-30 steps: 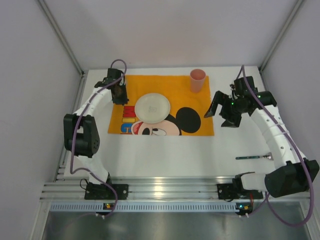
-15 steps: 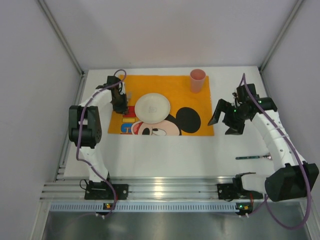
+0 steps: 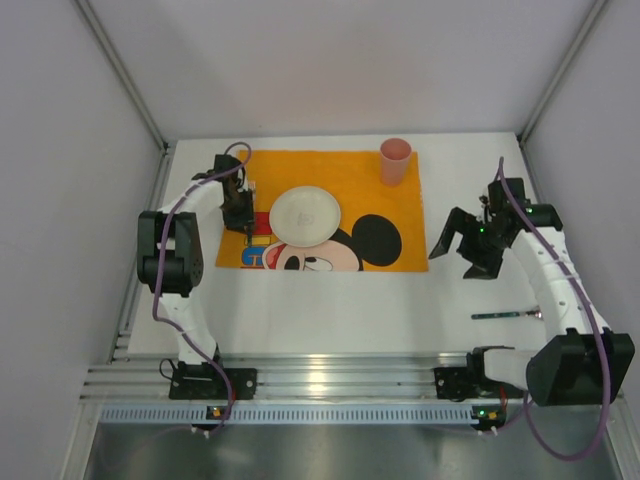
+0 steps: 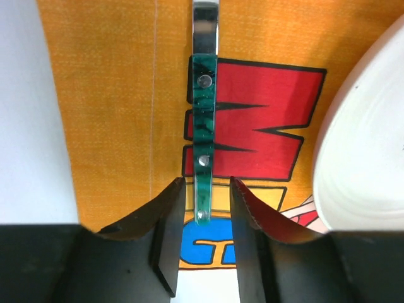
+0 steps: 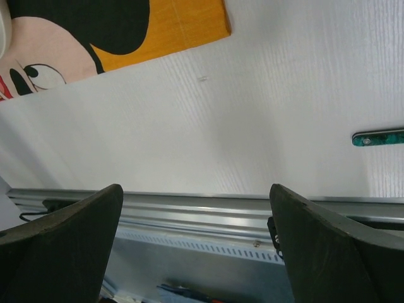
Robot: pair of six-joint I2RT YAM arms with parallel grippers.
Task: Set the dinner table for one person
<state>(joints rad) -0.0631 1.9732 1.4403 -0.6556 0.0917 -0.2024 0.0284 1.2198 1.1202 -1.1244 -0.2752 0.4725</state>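
My left gripper (image 3: 243, 212) hovers low over the left part of the orange cartoon placemat (image 3: 340, 170). In the left wrist view its jaws (image 4: 205, 189) stand slightly apart on either side of a green-handled metal utensil (image 4: 203, 126), which lies flat on the placemat with a small gap on each side. A white plate (image 3: 305, 214) sits on the placemat just right of it, and shows in the left wrist view (image 4: 360, 151). A pink cup (image 3: 395, 160) stands at the placemat's far right corner. My right gripper (image 3: 462, 250) is wide open and empty above the white dinner table (image 3: 330, 310), right of the placemat.
A second green-handled utensil (image 3: 508, 314) lies on the table at the near right, and also shows in the right wrist view (image 5: 379, 137). The silver rail (image 3: 330, 375) runs along the near edge. White walls close in the sides and back.
My left gripper has moved a little nearer along the placemat's left side, lower over it. My right gripper has moved right and nearer, away from the placemat, still open.
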